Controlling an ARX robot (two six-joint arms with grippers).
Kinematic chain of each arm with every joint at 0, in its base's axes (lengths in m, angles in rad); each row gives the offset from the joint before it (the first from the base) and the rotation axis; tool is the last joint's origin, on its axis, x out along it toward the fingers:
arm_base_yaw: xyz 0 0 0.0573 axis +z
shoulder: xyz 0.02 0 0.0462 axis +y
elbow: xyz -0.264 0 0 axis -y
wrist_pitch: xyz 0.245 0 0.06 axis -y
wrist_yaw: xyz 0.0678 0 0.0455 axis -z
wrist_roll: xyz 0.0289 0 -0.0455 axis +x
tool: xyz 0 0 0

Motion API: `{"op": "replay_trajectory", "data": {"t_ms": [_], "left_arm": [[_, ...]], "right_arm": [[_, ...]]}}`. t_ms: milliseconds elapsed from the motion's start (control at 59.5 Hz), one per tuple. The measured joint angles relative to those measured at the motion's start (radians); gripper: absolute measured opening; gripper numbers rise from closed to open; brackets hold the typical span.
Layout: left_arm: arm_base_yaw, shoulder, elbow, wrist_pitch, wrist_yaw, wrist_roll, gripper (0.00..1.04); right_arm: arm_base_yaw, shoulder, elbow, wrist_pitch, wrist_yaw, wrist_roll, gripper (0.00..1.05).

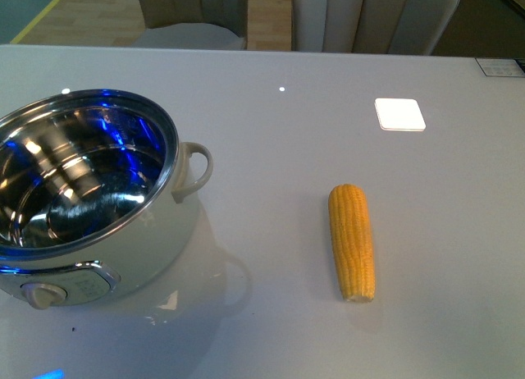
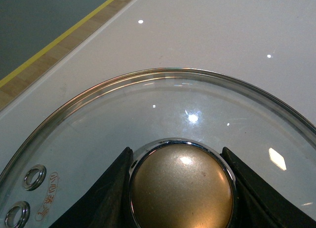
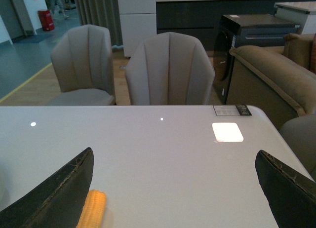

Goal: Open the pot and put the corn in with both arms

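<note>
Pot: lidless, on worktop.
Corn: lying apart from it.
Left pincer: clenched on lid knob.
Right pincer: released, spread wide.

Open cream pot, apparently empty, corn lying apart

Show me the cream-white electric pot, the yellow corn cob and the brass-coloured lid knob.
Cream-white electric pot (image 1: 156, 248), front view, outer side wall.
Yellow corn cob (image 1: 353, 241), front view, mid-length.
Brass-coloured lid knob (image 2: 181, 186), left wrist view, domed top.
</note>
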Motion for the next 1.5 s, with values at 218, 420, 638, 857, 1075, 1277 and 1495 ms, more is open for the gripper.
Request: {"op": "replay_trajectory", "data": {"t_ms": [218, 420, 638, 857, 1075, 1277, 1495], "left_arm": [[-0.001, 0.000, 0.000, 0.002, -0.001, -0.001, 0.79], [-0.001, 0.000, 0.000, 0.003, -0.001, 0.000, 0.97], [-0.001, -0.030, -0.027, 0.003, -0.004, -0.001, 0.98], [-0.035, -0.495, -0.202, -0.148, 0.001, -0.032, 0.98], [-0.042, -0.892, -0.323, -0.407, 0.037, -0.110, 0.98], [-0.070, -1.218, -0.436, -0.539, 0.049, -0.155, 0.98], [-0.191, -1.544, -0.543, -0.685, -0.012, -0.179, 0.98]], "right_arm": [[0.000, 0.000, 0.000, 0.000, 0.000, 0.000, 0.96], [0.000, 0.000, 0.000, 0.000, 0.000, 0.000, 0.96], [0.000, 0.000, 0.000, 0.000, 0.000, 0.000, 0.96], [0.000, -0.001, 0.000, 0.000, -0.001, 0.000, 0.96], [0.000, -0.001, 0.000, 0.000, 0.000, 0.000, 0.96], [0.000, -0.001, 0.000, 0.000, 0.000, 0.000, 0.96], [0.000, -0.001, 0.000, 0.000, 0.000, 0.000, 0.96]]}}
